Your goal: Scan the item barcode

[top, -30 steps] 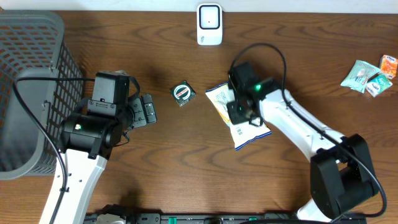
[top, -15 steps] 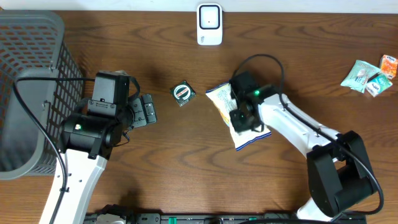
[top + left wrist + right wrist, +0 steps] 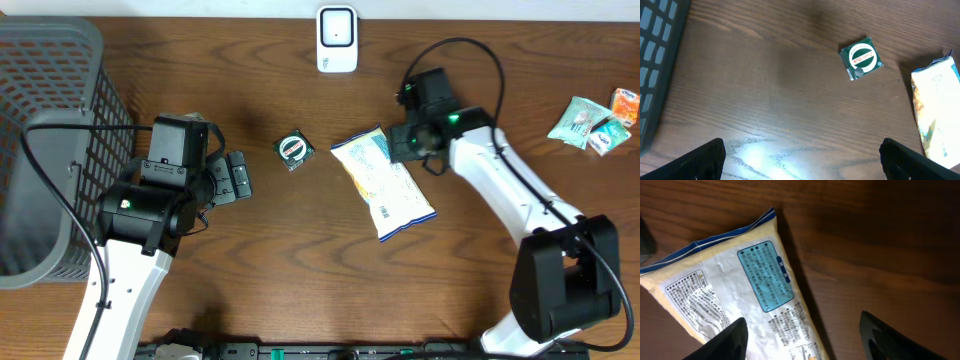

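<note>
Lifting off the snack bag (image 3: 383,182) since a second ago, the right gripper (image 3: 410,140) is now hovering by its upper-right corner, jaws spreading apart, gripping nothing. The bag is lying flat on the table (image 3: 300,260), well short of the scanner (image 3: 337,39). It is probably light, crinkly and slippery, best pinched at a sealed edge. The left gripper (image 3: 236,177) is idling wide open.
</note>
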### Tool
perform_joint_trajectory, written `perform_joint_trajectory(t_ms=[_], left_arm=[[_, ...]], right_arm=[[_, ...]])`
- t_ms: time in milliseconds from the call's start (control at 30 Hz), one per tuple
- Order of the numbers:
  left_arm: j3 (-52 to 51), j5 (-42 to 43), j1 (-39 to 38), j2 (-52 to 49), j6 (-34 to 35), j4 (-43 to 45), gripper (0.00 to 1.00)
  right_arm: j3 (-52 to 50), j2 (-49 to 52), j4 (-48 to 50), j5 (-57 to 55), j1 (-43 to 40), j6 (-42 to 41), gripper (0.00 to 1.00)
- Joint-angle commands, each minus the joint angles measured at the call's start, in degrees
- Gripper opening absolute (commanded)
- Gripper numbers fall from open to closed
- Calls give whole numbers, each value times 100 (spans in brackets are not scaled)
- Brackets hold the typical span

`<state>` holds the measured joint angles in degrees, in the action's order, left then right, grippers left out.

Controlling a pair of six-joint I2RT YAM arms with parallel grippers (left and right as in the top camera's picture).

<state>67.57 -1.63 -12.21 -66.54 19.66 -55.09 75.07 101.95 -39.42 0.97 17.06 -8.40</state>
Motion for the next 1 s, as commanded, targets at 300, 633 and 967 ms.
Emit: perform_joint_trajectory(t_ms=[300,633,967], left_arm=[[50,9,9,-11,52,2,97],[50,9,9,-11,52,2,98],[50,9,9,-11,52,2,98]], right_arm=[[50,909,236,2507,-791,1137,74],[50,1858,380,4426,-1386,1379,79],[44,2041,-192,5337,-1375,1836,54]])
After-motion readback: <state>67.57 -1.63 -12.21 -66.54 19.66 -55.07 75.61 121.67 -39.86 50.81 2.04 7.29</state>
